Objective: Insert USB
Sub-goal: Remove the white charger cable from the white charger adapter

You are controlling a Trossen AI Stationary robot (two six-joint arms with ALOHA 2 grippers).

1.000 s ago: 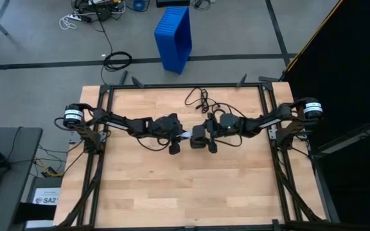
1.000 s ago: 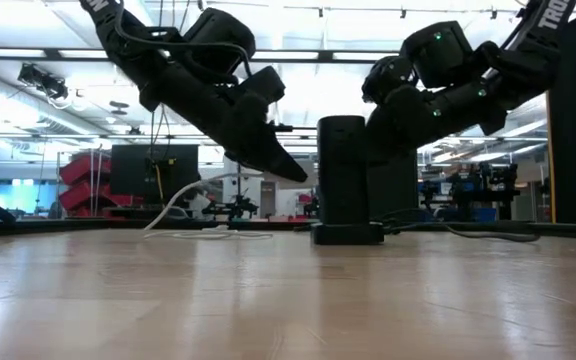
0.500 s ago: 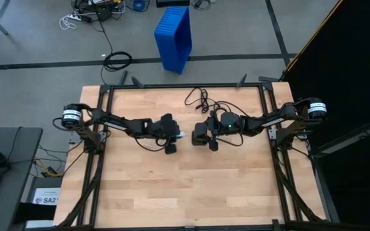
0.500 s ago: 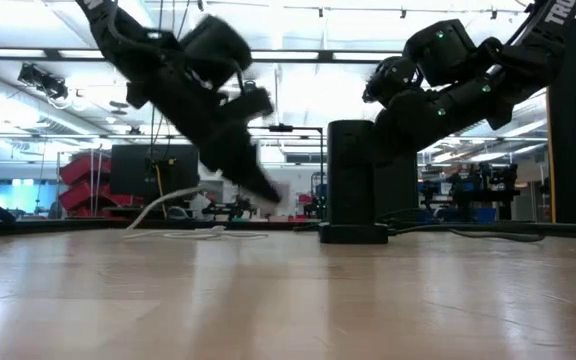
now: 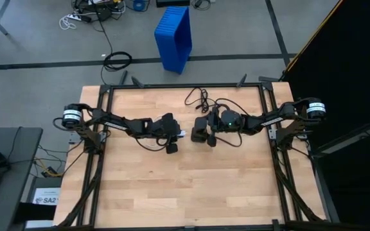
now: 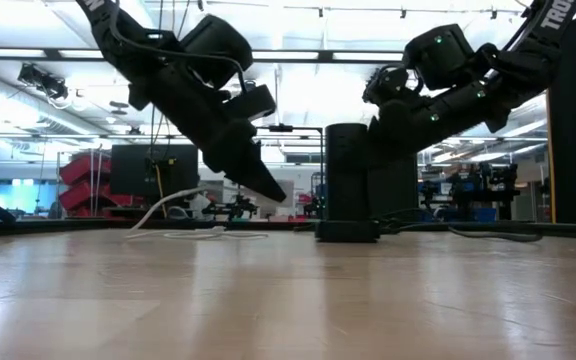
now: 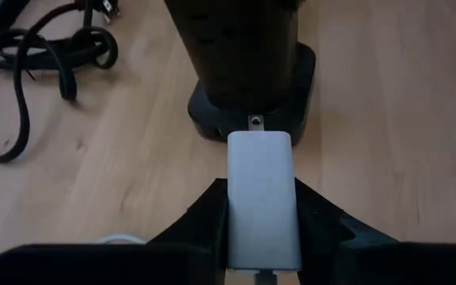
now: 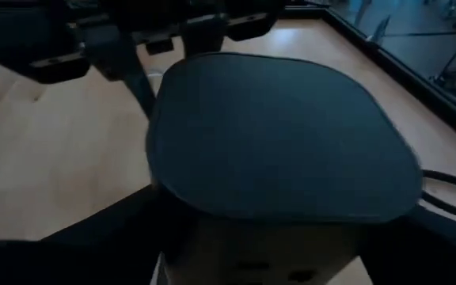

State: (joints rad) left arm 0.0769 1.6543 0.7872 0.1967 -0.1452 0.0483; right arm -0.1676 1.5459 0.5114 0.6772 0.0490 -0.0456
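The USB's white plug block (image 7: 262, 198) sits in my left gripper (image 5: 175, 135), its small metal tip (image 7: 256, 121) pointing at the base of the black box (image 7: 244, 55) and a short gap from it. The thin white cable (image 6: 173, 215) trails from the plug onto the table behind that gripper. The upright black box (image 6: 348, 180) stands on its wider base in the middle of the table (image 5: 200, 133). My right gripper (image 5: 208, 134) is open around it from the right. My left gripper pinches the white plug block (image 7: 261, 226) between its two fingers, which lie along its sides. It comes from the table's left, slanting down. The plug is lifted clear of the table, tip forward. My right gripper has the black box's upper part (image 8: 283, 142) between its two fingers (image 8: 109, 233), coming from the table's right and slanting down. The box stays upright, with its base (image 6: 348, 233) on the table.
The box's thick black cord (image 5: 201, 97) lies in loops toward the far edge, also seen in the left wrist view (image 7: 38, 55). A black frame rail (image 5: 185, 85) borders the table. Bare wood spreads across the near half (image 5: 185, 186). A blue bin (image 5: 174, 37) lies on the floor beyond.
My left gripper has drawn back toward the table's left, taking the white plug away from the box, then edged a little back toward it. It keeps its hold on the plug. The box has stayed upright between my right gripper's fingers.
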